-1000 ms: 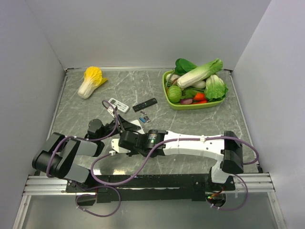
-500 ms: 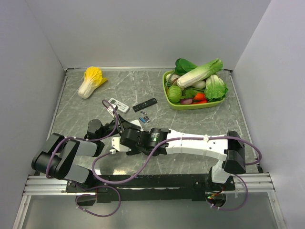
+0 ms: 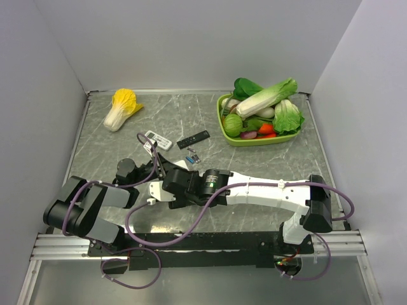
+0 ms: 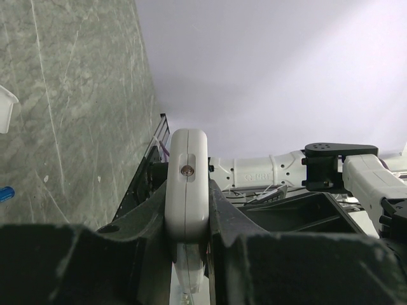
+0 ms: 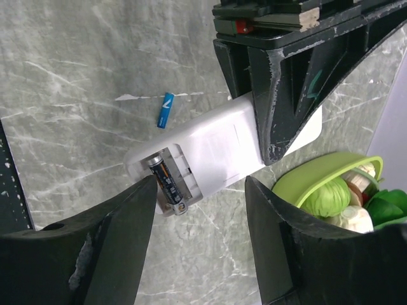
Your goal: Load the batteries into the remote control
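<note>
The remote control (image 5: 210, 152) is gripped across its front and back faces by the left gripper (image 4: 186, 210), plain back turned to the right wrist camera and battery bay uncovered; whether it touches the table cannot be told. A seated battery (image 5: 167, 184) is seen in the bay, and a loose battery (image 5: 165, 109) lies on the table just beyond. The right gripper (image 5: 200, 222) hangs over the bay, jaws parted and nothing between them.

The remote is judged light, stiff and smooth-shelled, best held by its long edges clear of the bay; the cells are judged hard, slick and apt to roll, best pinched mid-barrel.

The grey marbled table (image 3: 191, 114) is boxed by plain white walls; a green bowl (image 3: 236, 138) of vegetables and a yellow cabbage (image 3: 122, 108) are set well apart at the back.
</note>
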